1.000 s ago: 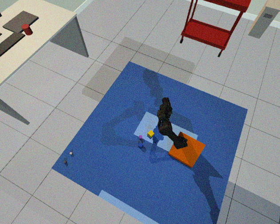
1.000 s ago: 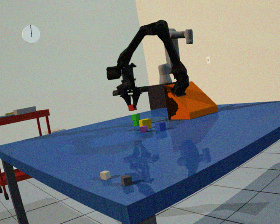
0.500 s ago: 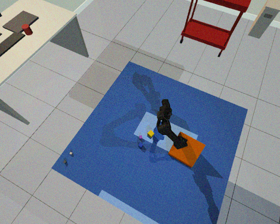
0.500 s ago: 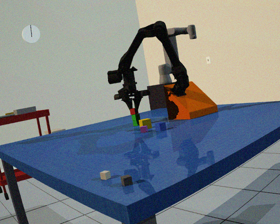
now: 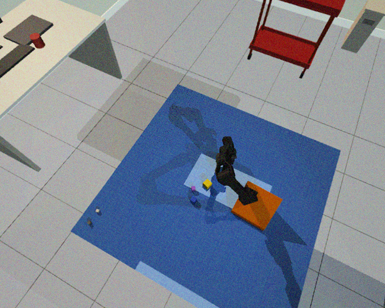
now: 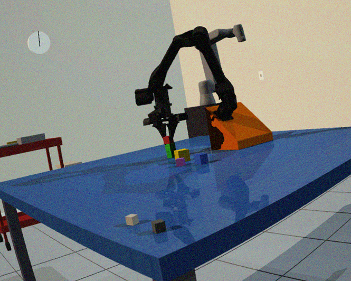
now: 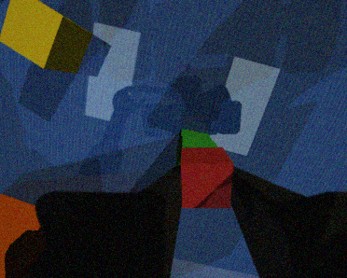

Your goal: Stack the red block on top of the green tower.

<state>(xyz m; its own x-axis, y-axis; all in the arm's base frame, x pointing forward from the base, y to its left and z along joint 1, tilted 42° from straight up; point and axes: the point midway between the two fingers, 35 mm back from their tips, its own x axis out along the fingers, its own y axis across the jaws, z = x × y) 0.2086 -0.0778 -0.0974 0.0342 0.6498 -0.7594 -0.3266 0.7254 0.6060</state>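
- Your gripper (image 6: 167,137) is clamped on the red block (image 6: 166,139); the wrist view shows the red block (image 7: 205,177) pinched between the two dark fingers.
- The arm reaches down from its orange base (image 6: 242,127) at the far side of the blue table (image 6: 270,175), with the gripper pointing straight down.
- In the exterior view the red block sits directly on top of the green tower (image 6: 169,149), their faces roughly in line; you cannot tell from here whether it is touching or just above.
- In the wrist view only a sliver of the green tower (image 7: 198,139) shows past the far edge of the red block.
- The tower stands upright on the table.
- Just right of the tower you see a yellow block (image 6: 182,154), with a purple block (image 6: 180,161) in front of it and a blue block (image 6: 202,158) further right.
- Near the front edge of the table, well apart from the tower, lie a beige cube (image 6: 132,219) and a dark brown cube (image 6: 159,226), side by side.
- A red cart (image 6: 19,151) stands on the floor to the left, beyond the table.
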